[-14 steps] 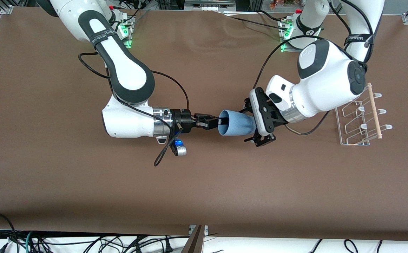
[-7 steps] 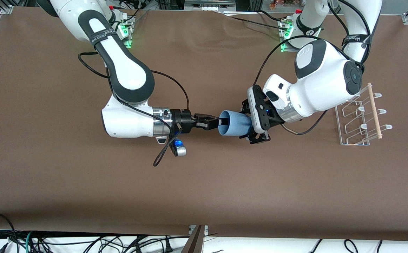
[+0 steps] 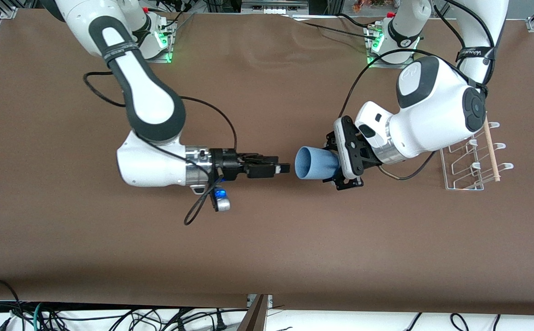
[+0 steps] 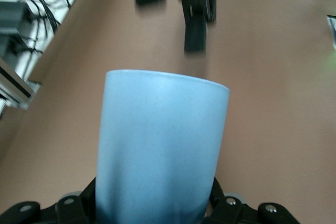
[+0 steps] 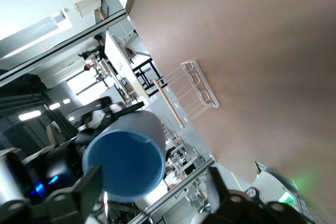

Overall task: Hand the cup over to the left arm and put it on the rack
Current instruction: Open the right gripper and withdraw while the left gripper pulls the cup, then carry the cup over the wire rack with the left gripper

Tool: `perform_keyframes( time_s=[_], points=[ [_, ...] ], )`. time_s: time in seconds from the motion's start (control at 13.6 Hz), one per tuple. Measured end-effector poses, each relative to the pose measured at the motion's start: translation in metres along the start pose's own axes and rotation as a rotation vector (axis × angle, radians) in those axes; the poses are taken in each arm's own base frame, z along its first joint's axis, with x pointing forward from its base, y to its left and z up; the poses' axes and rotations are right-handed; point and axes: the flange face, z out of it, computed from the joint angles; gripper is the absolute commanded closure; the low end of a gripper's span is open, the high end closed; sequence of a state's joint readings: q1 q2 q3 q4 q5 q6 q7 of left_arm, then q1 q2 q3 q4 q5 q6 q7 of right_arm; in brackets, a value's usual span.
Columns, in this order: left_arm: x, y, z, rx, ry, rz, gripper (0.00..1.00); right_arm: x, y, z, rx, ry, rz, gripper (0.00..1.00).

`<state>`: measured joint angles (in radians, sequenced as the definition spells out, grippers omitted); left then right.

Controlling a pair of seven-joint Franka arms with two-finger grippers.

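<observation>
Left end effector (image 3: 340,165) grips cup (image 3: 315,163) over brown table (image 3: 267,239).

One cup (image 3: 315,164) is present. One rack (image 3: 471,158) stands on one table (image 3: 267,248). Two arms, two grippers.

Brown table (image 3: 267,257); cables (image 3: 110,317) tangled on the pale floor.

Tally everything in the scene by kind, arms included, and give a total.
Cups: 1, the light blue cup, held in the left gripper over the table.
Racks: 1, the rack, toward the left arm's end.
Arms: 2; the right gripper hangs open beside the cup.
Total: 4.
</observation>
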<state>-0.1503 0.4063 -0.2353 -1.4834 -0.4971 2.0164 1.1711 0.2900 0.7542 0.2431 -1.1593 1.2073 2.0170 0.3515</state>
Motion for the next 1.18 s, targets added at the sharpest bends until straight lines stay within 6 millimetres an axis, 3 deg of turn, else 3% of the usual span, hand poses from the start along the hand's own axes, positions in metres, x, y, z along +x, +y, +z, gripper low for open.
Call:
perform_keyframes(
  time_s=[0.22, 0.44, 0.66, 0.88, 1.03, 1.18],
  points=[
    [-0.034, -0.009, -0.009, -0.035, -0.123, 0.007, 0.99, 0.018, 0.006, -0.067, -0.037, -0.031, -0.003, 0.0],
    [-0.057, -0.009, -0.015, -0.054, -0.309, 0.031, 0.98, 0.031, 0.026, -0.126, -0.232, 0.003, -0.046, 0.0],
    [-0.081, -0.004, -0.024, -0.048, -0.577, 0.015, 0.97, 0.028, 0.045, -0.168, -0.571, 0.083, -0.104, 0.0],
    [-0.112, 0.001, -0.034, -0.051, -0.91, -0.009, 0.94, 0.021, 0.045, -0.203, -0.81, 0.175, -0.205, 0.0],
    [-0.133, 0.007, -0.039, -0.068, -1.131, -0.075, 0.86, 0.015, 0.049, -0.235, -0.98, 0.217, -0.29, 0.0],
    [-0.157, 0.012, -0.035, -0.071, -1.302, -0.178, 0.86, 0.004, 0.052, -0.265, -1.13, 0.257, -0.321, 0.0]
  ],
)
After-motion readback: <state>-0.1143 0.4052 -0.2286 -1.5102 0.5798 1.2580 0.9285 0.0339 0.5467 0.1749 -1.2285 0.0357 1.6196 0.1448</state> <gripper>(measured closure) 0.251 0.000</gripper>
